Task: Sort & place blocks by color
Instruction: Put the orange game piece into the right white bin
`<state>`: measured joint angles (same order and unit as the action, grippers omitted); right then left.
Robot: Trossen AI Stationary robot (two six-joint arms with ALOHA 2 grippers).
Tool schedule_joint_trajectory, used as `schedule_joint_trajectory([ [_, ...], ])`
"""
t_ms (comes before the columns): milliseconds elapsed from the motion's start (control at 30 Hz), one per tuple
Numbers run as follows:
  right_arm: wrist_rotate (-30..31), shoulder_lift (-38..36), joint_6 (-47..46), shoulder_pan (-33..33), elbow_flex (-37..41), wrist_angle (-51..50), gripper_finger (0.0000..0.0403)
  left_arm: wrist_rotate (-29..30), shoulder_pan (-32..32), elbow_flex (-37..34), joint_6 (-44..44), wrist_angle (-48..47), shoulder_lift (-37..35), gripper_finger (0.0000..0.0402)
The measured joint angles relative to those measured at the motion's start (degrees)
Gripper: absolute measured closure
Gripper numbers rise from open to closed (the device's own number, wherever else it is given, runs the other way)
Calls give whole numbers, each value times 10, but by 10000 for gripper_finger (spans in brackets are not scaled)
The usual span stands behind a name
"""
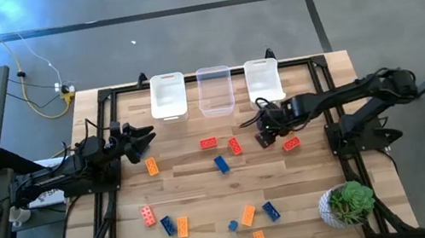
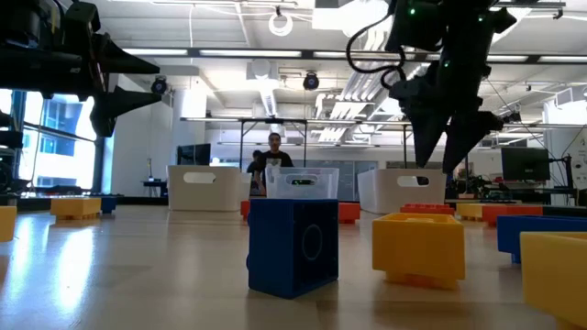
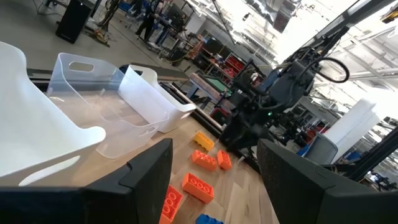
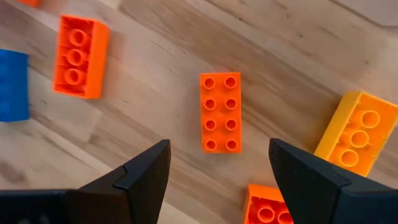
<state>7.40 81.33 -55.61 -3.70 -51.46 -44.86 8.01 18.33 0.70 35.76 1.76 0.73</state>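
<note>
Small studded blocks in red, orange and blue lie scattered flat on the wooden table (image 1: 198, 186). My right gripper (image 1: 266, 137) hangs open above the table's far right part and points steeply down. In the right wrist view a red block (image 4: 220, 112) lies on the wood between and beyond its fingers (image 4: 219, 149), untouched. A yellow block (image 4: 351, 134), another red one (image 4: 81, 56) and a blue one (image 4: 12, 84) lie around it. My left gripper (image 1: 143, 139) waits open and level at the table's left edge, holding nothing.
Three bins (image 1: 168, 96), (image 1: 215, 91) two white and the middle one clear, (image 1: 264, 80) stand in a row along the far edge. A potted plant (image 1: 348, 203) stands at the near right corner. More blocks lie near the front edge, such as a blue one (image 2: 293, 247) and a yellow one (image 2: 419, 247).
</note>
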Motion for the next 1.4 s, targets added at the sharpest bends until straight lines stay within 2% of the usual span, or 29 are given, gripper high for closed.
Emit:
schedule_joint_trajectory([
  [967, -15, 154, -14, 0, 0, 65, 148, 1, 0, 0, -4, 0, 0, 179],
  [1067, -16, 154, -24, 0, 0, 64, 176, 1, 0, 0, -21, 0, 0, 179],
  [1267, -20, 154, -29, 0, 0, 63, 285, 1, 0, 0, -48, 0, 0, 179],
  [1400, -30, 148, -29, 1, 0, 63, 291, 1, 0, 0, -50, 0, 0, 179],
])
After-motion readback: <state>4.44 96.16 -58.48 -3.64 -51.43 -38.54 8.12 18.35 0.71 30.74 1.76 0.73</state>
